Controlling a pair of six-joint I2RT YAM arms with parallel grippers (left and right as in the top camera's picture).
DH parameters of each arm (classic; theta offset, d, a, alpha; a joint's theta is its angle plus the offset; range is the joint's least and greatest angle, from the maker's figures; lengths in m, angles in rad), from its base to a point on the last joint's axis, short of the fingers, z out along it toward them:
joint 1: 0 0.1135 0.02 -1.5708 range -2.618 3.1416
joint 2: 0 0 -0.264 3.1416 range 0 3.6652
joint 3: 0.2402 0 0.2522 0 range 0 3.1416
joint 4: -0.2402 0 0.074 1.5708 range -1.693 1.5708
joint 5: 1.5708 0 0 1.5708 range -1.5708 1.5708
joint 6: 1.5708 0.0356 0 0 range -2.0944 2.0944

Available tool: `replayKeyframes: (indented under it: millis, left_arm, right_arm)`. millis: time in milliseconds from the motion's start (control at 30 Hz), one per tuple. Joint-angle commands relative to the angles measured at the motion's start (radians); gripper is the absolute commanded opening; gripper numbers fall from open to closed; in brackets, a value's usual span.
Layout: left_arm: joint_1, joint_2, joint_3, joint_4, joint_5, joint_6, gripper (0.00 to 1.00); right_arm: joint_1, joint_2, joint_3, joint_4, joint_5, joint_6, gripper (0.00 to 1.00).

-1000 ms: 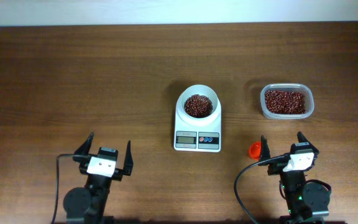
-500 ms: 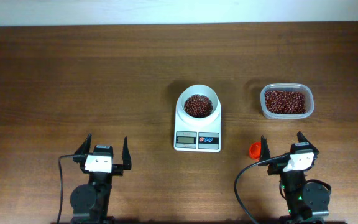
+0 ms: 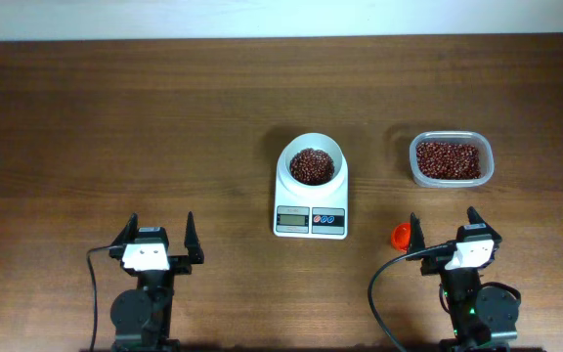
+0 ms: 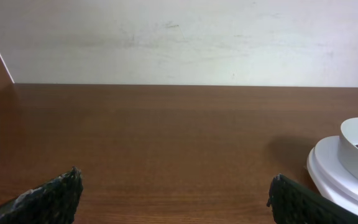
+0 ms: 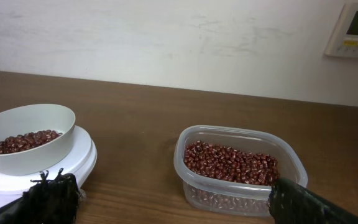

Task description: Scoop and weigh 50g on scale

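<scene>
The scale [image 3: 311, 200] sits in the middle of the table [image 3: 115, 117]. Its bowl [image 3: 312, 140] already has beans [image 3: 312, 166] in it. More beans lie in the tub [image 3: 489, 166], to the right of the scale. The right gripper [image 3: 443, 217] is right of the scale, near the table's front edge, with its jaws spread wide and holding nothing. The tub is straight ahead of it, so I think this arm is the closer one. A small orange thing [image 3: 400, 234], maybe the scoop, lies just beside it on the scale side. The left gripper [image 3: 159, 221], left of the scale, is spread wide and empty too.
</scene>
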Motion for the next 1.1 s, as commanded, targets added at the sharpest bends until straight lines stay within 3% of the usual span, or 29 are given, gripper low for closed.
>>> replayKeyframes:
  millis: [0,1067]
  left_arm:
    - [0.006,0.005,-0.005,-0.001,0.004,-0.010,0.99]
    - [-0.040,-0.010,-0.006,-0.002,0.038,-0.025,0.99]
  right_arm:
    - [0.010,-0.007,-0.005,-0.005,-0.010,0.006,0.99]
    - [0.010,-0.007,-0.005,-0.005,-0.010,0.006,0.99]
